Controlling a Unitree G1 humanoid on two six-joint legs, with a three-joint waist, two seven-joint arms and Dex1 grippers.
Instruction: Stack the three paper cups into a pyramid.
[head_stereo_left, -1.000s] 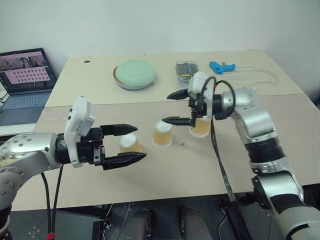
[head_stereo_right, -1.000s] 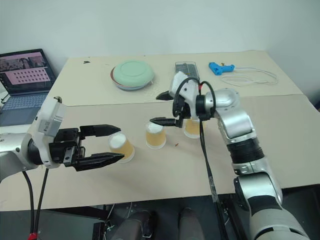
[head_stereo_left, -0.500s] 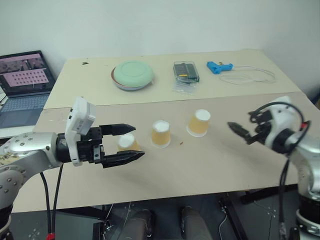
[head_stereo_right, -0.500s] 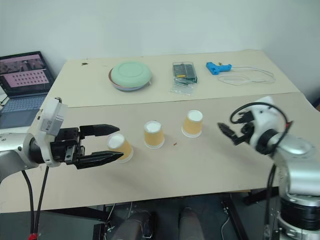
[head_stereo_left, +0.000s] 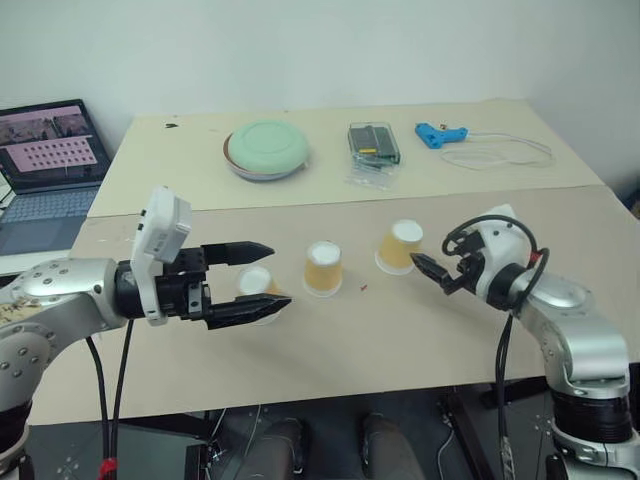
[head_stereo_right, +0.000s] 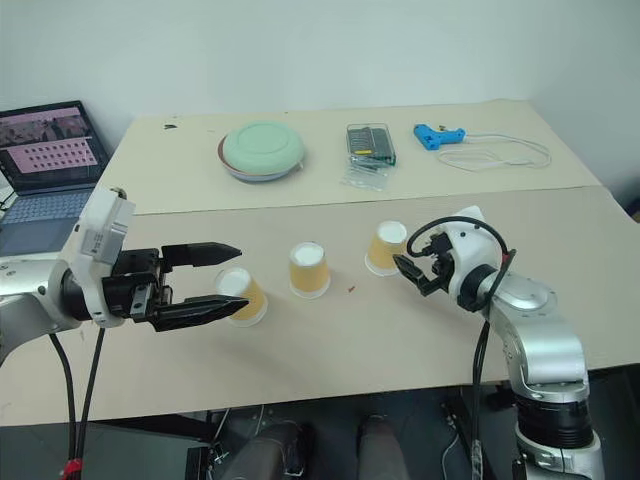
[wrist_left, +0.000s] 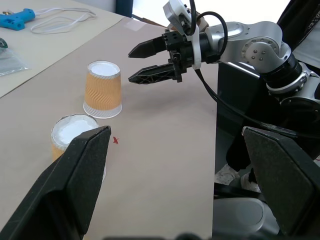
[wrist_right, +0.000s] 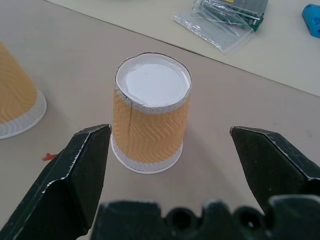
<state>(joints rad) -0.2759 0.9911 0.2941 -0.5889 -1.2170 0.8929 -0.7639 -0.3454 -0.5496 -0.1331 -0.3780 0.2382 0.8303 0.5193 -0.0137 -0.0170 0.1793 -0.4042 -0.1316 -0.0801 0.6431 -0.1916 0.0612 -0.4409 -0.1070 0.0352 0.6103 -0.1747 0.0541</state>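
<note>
Three yellow-orange paper cups stand upside down in a row on the near table: the left cup (head_stereo_left: 256, 285), the middle cup (head_stereo_left: 323, 268) and the right cup (head_stereo_left: 401, 246). No pyramid stands; all three cups rest apart on the table. My left gripper (head_stereo_left: 280, 273) is open, held level, its fingers side by side in front of the left cup. My right gripper (head_stereo_left: 425, 272) is open just right of the right cup, pointing at it. In the right wrist view that cup (wrist_right: 150, 120) stands between and just beyond the fingers (wrist_right: 75, 170), untouched.
On the far table lie a green bowl (head_stereo_left: 267, 149), a clear plastic case (head_stereo_left: 372, 142), and a blue glue gun (head_stereo_left: 440, 133) with its white cord (head_stereo_left: 500, 152). A laptop (head_stereo_left: 45, 160) stands at the far left. A small red speck (head_stereo_left: 365, 288) lies near the middle cup.
My right arm swung from above the middle and right cups out to the right and down, then came back in beside the right cup. The left gripper and the cups stayed put.
</note>
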